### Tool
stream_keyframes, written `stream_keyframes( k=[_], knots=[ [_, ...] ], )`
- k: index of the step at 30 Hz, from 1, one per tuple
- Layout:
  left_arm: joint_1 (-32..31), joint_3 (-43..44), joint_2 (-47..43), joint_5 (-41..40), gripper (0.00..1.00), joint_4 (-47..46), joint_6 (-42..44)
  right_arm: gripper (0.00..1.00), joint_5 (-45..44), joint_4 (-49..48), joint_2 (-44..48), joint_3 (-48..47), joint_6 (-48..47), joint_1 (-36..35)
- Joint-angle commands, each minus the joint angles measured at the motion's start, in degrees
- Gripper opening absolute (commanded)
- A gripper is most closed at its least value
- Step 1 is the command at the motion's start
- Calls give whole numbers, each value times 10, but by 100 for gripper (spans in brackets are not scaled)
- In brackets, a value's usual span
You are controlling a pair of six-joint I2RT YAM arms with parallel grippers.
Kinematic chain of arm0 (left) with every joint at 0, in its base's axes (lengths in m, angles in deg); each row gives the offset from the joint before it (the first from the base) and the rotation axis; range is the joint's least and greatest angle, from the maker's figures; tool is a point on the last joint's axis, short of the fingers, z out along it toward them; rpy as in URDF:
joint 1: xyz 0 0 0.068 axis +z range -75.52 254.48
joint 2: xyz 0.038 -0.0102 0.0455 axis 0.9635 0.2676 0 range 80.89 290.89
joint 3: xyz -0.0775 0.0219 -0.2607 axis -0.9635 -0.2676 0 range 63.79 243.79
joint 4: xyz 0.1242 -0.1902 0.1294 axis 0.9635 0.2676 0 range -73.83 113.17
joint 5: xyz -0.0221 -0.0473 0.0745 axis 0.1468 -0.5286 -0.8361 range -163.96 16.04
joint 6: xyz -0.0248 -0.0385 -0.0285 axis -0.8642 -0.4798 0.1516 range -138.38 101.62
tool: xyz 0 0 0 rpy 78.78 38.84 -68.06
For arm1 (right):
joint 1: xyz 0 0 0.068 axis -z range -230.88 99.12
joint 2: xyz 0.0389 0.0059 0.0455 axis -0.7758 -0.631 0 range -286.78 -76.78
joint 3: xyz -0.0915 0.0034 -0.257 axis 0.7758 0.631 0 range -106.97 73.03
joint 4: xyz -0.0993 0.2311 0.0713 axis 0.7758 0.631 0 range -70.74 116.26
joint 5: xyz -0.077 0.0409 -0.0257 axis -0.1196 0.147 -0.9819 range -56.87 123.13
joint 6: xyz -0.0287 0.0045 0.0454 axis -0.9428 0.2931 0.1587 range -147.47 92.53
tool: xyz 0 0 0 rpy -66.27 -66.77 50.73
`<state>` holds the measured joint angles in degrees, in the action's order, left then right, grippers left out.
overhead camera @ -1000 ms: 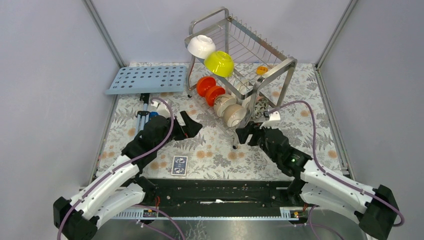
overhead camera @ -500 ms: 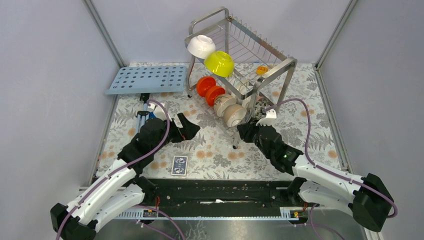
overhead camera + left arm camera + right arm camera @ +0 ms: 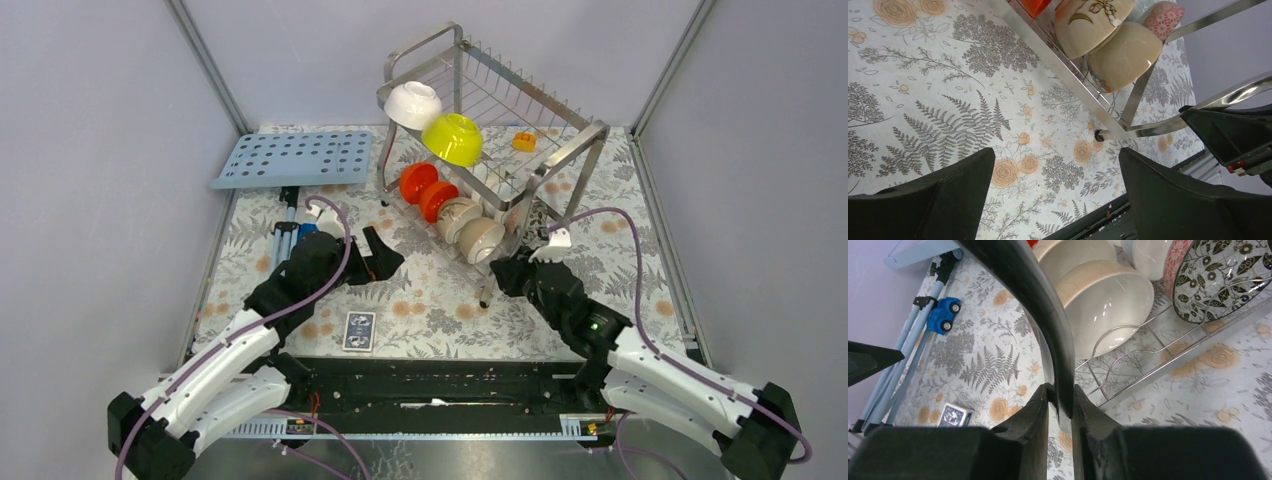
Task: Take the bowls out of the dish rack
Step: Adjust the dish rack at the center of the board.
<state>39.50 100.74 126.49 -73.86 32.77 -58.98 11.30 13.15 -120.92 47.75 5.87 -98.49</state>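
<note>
Right pincer [image 3: 1059, 405] is now clamping the rack's [image 3: 572, 148] near post, having just narrowed onto it, and I am dragging the rack rightward across the counter [image 3: 420, 300], all bowls [image 3: 482, 240] riding inside, none unloaded; left pincer [image 3: 1055, 165] is hanging wide apart.

You see white shells [image 3: 215, 365] near each base and black links [image 3: 300, 270] beyond; left gripper [image 3: 1057, 152] and right gripper [image 3: 1060, 390] are black, cables [image 3: 598, 210] purple.
</note>
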Motion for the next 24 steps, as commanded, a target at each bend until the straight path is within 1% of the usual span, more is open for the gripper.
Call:
stream_keyframes(
  k=[1,6,8,12,15,17,21,22,24],
  knots=[
    [-2,28,21,44,99,-39,25,0,-73,96,75,-16,-25,6],
    [-7,27,53,113,99,-88,34,0,-84,194,138,-19,-21,6],
    [-18,27,63,118,99,-101,35,0,-88,226,159,-23,-15,6],
    [-61,41,89,88,99,-104,51,0,-110,285,197,-35,-4,6],
    [-91,60,107,59,99,-103,67,0,-116,311,225,-32,7,6],
    [-102,69,117,41,99,-103,71,0,-121,324,234,-33,18,7],
    [-105,79,125,33,99,-105,82,0,-116,333,244,-38,30,6],
    [-105,83,122,29,99,-103,86,8,-110,335,245,-42,30,6],
    [-105,91,115,15,99,-97,92,43,-94,341,247,-54,24,6]
  ],
)
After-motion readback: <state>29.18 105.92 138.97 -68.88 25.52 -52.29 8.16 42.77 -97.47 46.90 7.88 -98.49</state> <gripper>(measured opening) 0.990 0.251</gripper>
